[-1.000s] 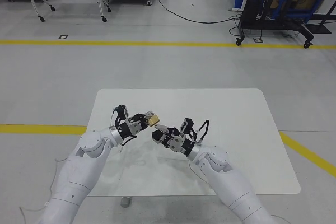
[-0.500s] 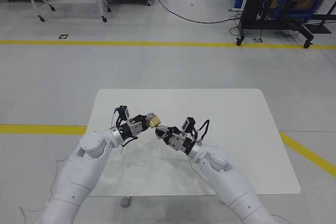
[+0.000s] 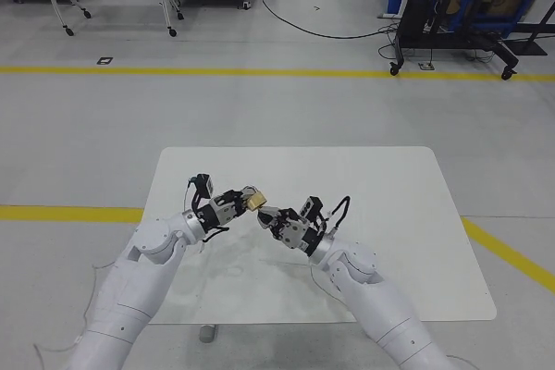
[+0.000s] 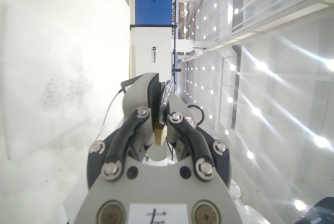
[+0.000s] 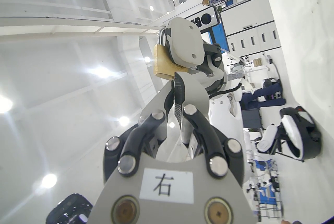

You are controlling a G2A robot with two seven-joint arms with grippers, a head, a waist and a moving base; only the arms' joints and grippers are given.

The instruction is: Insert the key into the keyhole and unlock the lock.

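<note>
The white table (image 3: 398,185), a rounded-corner slab, had its left edge near the left arm's elbow. The two grippers met over its left-middle part, well in from every edge, and most of the tabletop's width lay to their right. In the left wrist view the matte surface (image 4: 52,52) carried a scatter of grey specks.

The left gripper (image 3: 240,200) pointed right, its jaws clamped on the lock (image 3: 252,197), which it held off the table between the two arms. In its own wrist view the smooth pale fingers (image 4: 141,94) gripped the lock (image 4: 159,135) flat on both faces, with the shackle (image 4: 165,101) running up between them.

The lock was a small padlock with a blocky brass body, square-cornered and dull yellow, and a bright curved steel shackle. From the right wrist view the body (image 5: 163,62) stuck out past the left gripper's rounded finger (image 5: 184,45).

The right gripper (image 3: 265,218) pointed up and left at the lock. Its jaws were pressed together, ribbed black pads (image 5: 178,99) face to face, and their tip (image 5: 174,80) sat right at the lower edge of the brass body.
</note>
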